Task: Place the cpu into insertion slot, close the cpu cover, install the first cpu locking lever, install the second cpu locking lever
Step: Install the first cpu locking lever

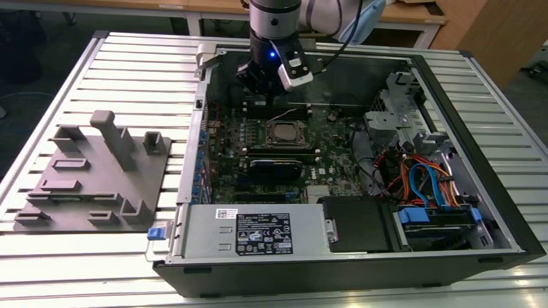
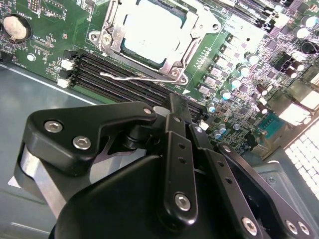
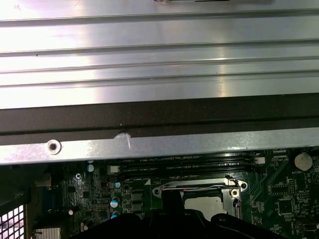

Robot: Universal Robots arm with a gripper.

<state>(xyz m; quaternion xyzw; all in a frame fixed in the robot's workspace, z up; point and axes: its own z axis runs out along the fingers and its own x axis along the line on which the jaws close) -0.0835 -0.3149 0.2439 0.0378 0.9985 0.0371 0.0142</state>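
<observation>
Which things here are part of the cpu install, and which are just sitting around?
Part of the job:
- cpu
- cpu cover, down around the cpu
- wire locking lever beside it
- gripper, over the motherboard

Just lying about:
- grey fixture tray
- power supply
- coloured cables

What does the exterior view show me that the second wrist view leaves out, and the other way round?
Exterior view: the whole open computer case, a grey fixture plate beside it, coloured cables and the arm above the board. Second wrist view: a coin battery, small capacitors and screws on the gripper linkage. Both: the gripper, the green motherboard and the cpu lying inside its metal cover.
</observation>
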